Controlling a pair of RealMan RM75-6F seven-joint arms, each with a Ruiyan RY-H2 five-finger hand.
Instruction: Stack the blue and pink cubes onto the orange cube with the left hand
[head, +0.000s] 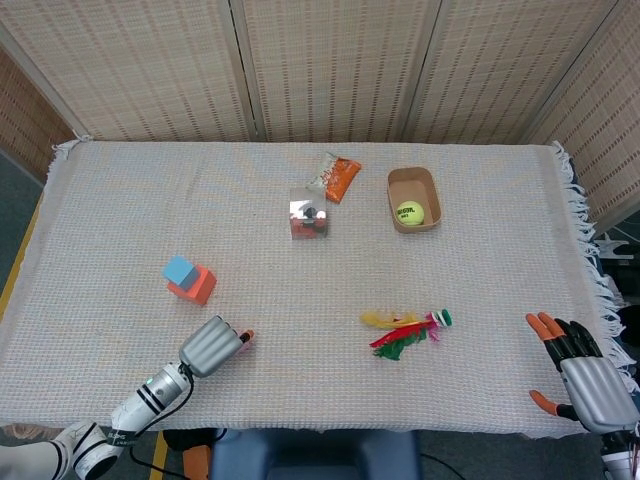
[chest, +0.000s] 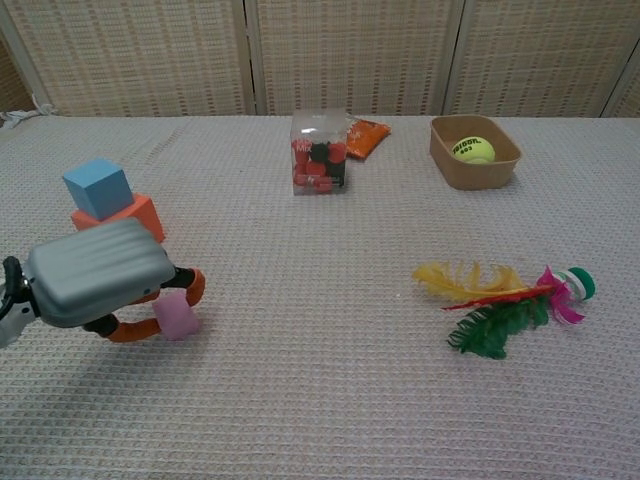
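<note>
Blue cube (chest: 98, 187) already sits on the orange cube (chest: 130, 216) near the table's left edge, 1 of 2 stacked, and the left hand (chest: 100, 275) pinches the pink cube (chest: 176, 317), right hand (head: 588, 383) splayed, empty.

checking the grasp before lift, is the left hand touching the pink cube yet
Touching. In the chest view the left hand has orange fingertips pressed against the pink cube on both sides, with no gap showing.
</note>
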